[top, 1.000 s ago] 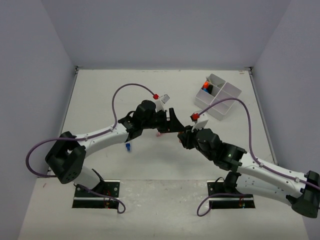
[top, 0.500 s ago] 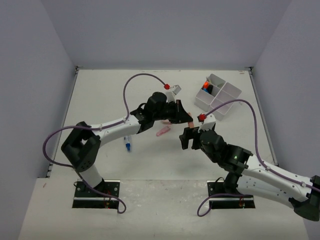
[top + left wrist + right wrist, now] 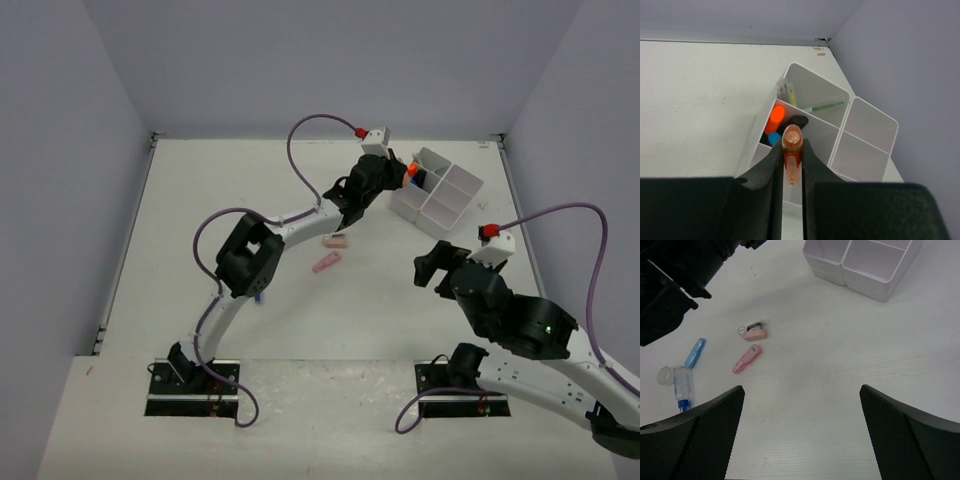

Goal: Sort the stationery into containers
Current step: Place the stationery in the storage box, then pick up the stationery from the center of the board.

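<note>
The surface (image 3: 200, 200) carries the white six-compartment tray (image 3: 867, 127) at far right. One compartment holds an orange-capped highlighter (image 3: 774, 117); the next holds a thin green pen (image 3: 825, 106). The left tool (image 3: 791, 150) clamps an orange-tipped marker (image 3: 792, 137) above the tray. The right tool (image 3: 801, 390) stands wide apart, unloaded, above bare table.

You're in a robot lab cell. Tells: plain white bench (image 3: 200, 200) boxed on three sides by bare grey-lavender panels (image 3: 300, 60), like a test enclosure. The left arm (image 3: 250, 255) and right arm (image 3: 510, 320) are bolted to black base plates (image 3: 190, 385) at the bench's near edge, with purple cables (image 3: 291, 148) looping loose off the wrists. On the bench you've got staged props: a white divided tray (image 3: 440, 195) and scattered stationery (image 3: 327, 262). Flat, even light throughout.
</note>
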Controlling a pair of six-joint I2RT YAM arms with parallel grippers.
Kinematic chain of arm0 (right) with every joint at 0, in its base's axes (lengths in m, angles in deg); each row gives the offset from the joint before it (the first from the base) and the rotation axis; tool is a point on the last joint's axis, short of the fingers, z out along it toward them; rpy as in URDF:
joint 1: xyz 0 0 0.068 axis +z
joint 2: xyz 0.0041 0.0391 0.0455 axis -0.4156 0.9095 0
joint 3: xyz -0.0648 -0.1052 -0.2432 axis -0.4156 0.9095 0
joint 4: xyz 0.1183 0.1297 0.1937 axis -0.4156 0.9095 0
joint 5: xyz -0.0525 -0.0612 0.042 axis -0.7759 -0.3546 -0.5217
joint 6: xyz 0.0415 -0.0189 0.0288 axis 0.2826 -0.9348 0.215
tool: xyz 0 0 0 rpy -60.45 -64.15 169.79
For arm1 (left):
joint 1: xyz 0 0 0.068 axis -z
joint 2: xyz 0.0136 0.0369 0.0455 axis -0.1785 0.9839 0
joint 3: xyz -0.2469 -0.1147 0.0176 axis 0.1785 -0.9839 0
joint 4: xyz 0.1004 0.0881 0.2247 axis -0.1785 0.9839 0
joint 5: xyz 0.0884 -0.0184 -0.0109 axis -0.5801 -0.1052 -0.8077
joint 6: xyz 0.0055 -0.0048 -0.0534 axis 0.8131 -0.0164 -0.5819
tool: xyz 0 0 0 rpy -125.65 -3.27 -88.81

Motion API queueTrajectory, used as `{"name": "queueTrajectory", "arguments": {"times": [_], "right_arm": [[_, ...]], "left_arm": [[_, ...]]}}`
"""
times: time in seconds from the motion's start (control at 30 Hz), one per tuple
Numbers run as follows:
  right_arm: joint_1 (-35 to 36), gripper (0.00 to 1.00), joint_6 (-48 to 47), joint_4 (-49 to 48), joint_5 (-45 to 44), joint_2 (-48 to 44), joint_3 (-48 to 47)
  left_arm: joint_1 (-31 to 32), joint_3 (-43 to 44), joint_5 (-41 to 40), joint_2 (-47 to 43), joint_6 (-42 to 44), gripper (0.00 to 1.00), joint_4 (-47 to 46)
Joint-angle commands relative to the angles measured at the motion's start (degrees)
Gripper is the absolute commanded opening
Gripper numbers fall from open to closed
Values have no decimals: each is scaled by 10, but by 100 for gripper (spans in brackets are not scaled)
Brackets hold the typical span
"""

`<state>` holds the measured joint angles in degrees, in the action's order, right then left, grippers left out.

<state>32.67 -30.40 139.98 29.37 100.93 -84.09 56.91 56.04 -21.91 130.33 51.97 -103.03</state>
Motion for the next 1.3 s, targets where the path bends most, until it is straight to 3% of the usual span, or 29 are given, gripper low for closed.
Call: {"name": "queueTrajectory", "arguments": {"times": [0.0, 0.2, 0.57, 0.87, 0.93, 1.07, 1.2, 1.27], "right_arm": [[-1, 99, 10, 25, -38, -9, -25], [-1, 99, -2, 25, -38, -11, -29], [-2, 99, -1, 23, -50, -1, -27], [-2, 99, -9, 14, -34, 13, -29], [-1, 99, -11, 13, -33, 12, -29], [-1, 99, -20, 10, -27, 17, -26], [-5, 98, -30, -5, -14, 39, -19], [-14, 91, -49, -37, 12, 51, -8]], "left_arm": [[-1, 84, -45, 56, 23, 0, -47], [-3, 138, -37, 107, 17, 0, -28], [-4, -27, -25, 26, 10, 0, -118], [-5, -17, -10, 39, 9, 1, -111], [-5, -4, -7, 47, 9, 13, -101], [-7, 2, 3, 42, 11, 54, -86], [-7, -27, 0, -5, 16, 73, -76], [-7, -53, -10, -64, 27, 82, -64]]}}
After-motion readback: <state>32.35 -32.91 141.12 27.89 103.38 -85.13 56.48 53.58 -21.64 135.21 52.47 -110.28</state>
